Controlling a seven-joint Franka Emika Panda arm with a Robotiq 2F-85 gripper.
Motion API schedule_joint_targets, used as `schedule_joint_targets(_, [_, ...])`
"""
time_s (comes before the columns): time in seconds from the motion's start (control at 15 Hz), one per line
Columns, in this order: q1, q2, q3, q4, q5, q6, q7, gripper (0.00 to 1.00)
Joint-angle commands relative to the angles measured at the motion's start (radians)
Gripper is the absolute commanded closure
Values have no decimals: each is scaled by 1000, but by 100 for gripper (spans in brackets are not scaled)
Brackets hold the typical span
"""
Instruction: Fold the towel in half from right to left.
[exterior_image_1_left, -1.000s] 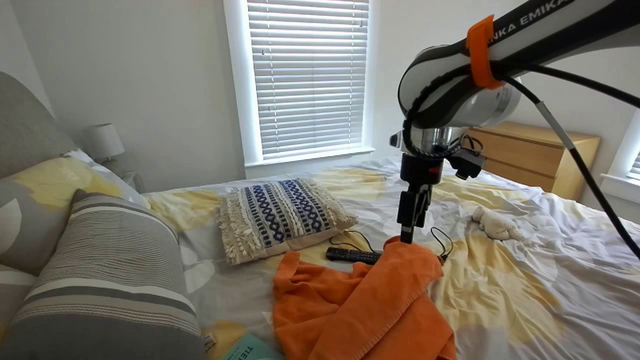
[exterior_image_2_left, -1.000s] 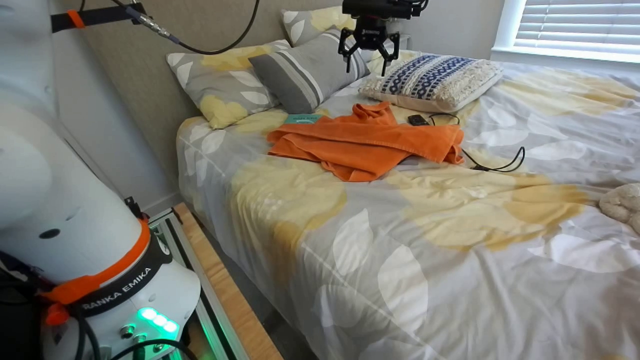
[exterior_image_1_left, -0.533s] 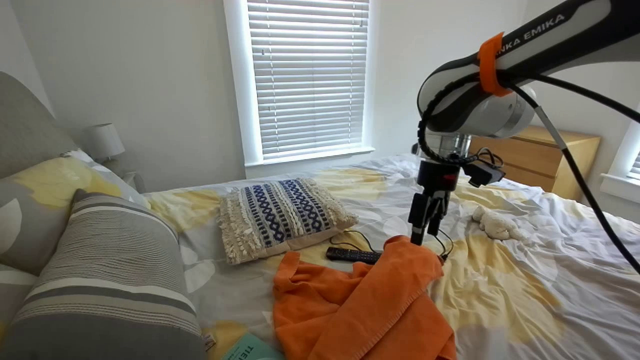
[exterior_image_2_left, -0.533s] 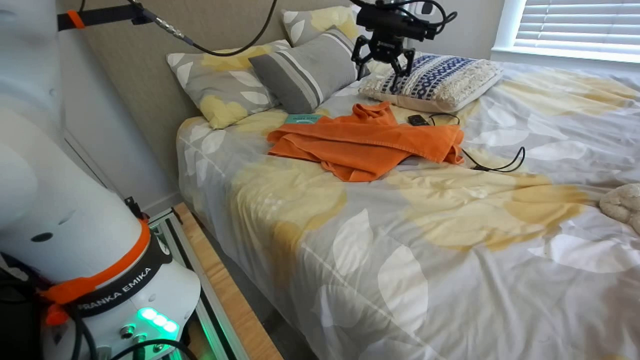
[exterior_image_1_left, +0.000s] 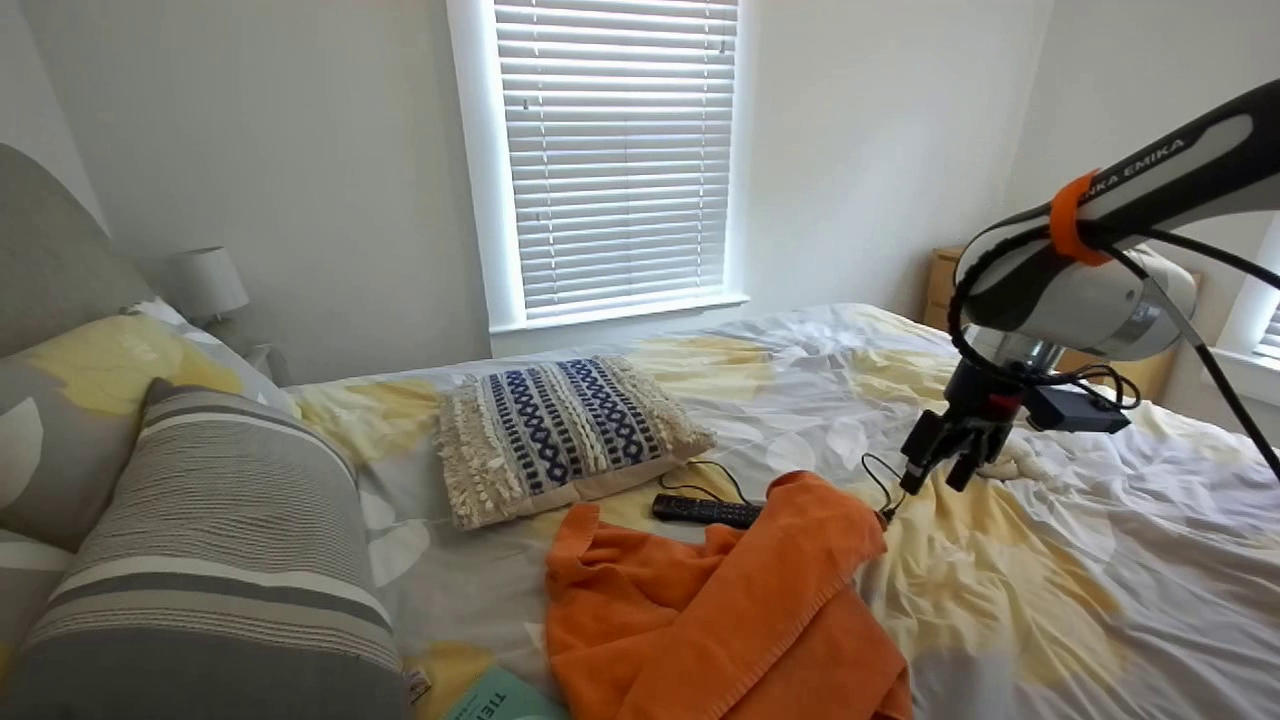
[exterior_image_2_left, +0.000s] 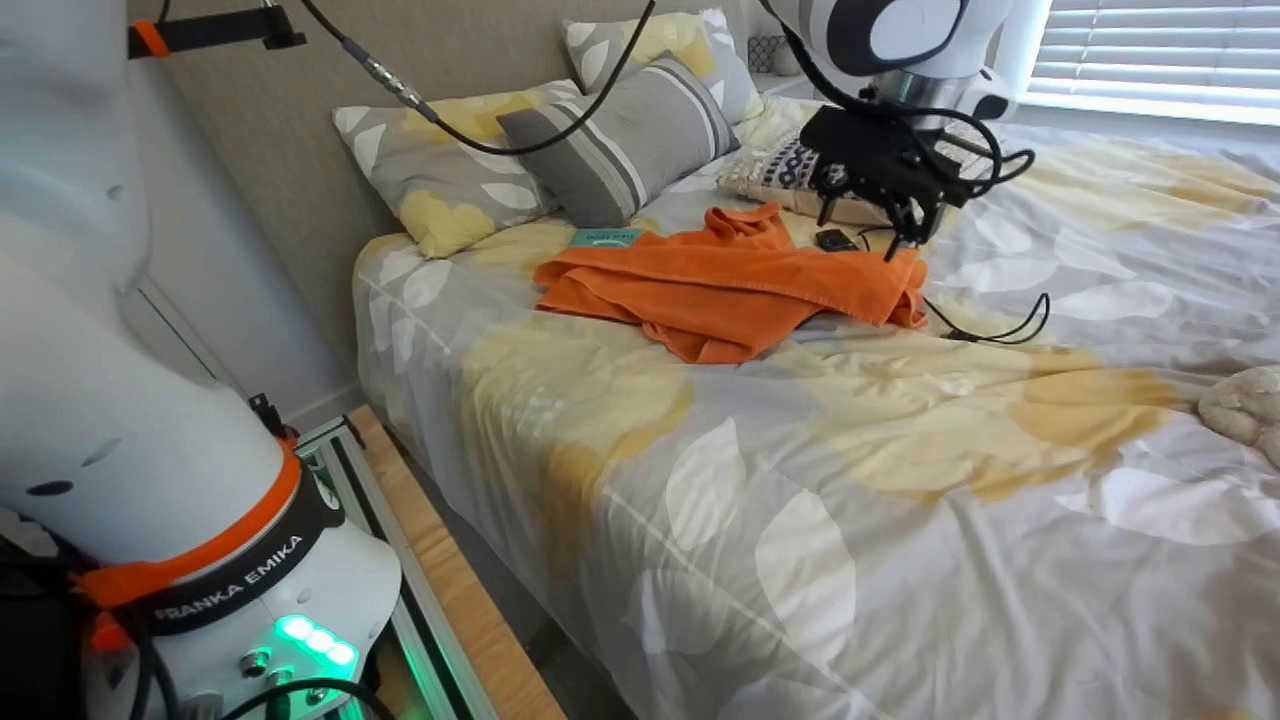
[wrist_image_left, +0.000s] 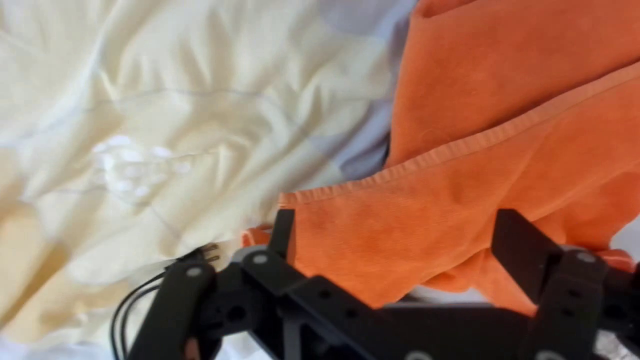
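- While my gripper (exterior_image_1_left: 934, 480) hangs tilted near one end of the towel (exterior_image_1_left: 760, 620), its jaws stand wide apart, tips pointing down.
- Contact check: in an exterior view I see bedsheet (exterior_image_1_left: 960, 580) between tips and towel, so I read them as apart from it. In the wrist view, orange fills most of the gap between the tips, lower down.
- Towel lies rumpled on the bedsheet, broad flap laid diagonally over the rest, stitched hem (wrist_image_left: 465, 146) running along the flap's edge. Can't tell from here if that makes a true half.
- Black remote (exterior_image_1_left: 705, 510) is between towel and patterned pillow (exterior_image_1_left: 575, 430), one end hidden by the towel in that view.
- Black cable (exterior_image_2_left: 990, 343) lies just beside the towel's end, same end as the gripper; I get its plug (wrist_image_left: 195, 256) in the wrist view, partly behind the gripper.
- Green booklet (exterior_image_2_left: 605, 238) is just beside the towel, grey striped pillow (exterior_image_2_left: 620, 140) near it.
- Cream fluffy thing (exterior_image_2_left: 1245, 405) sits on the bedsheet, well apart from the towel; too partial for me to name.
- Arm (exterior_image_1_left: 1020, 270) reaches over the bedsheet; on its base (exterior_image_2_left: 340, 570) I've got green lights (exterior_image_2_left: 319, 640).
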Motion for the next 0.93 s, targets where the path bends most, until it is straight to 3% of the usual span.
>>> schedule_joint_targets(0.0, [-25, 6, 11, -13, 0, 34, 6, 0])
schedule_joint_targets(0.53, [-32, 14, 15, -19, 14, 54, 7, 0])
schedule_joint_targets(0.87, [-132, 121, 99, 80, 157, 6, -117, 0])
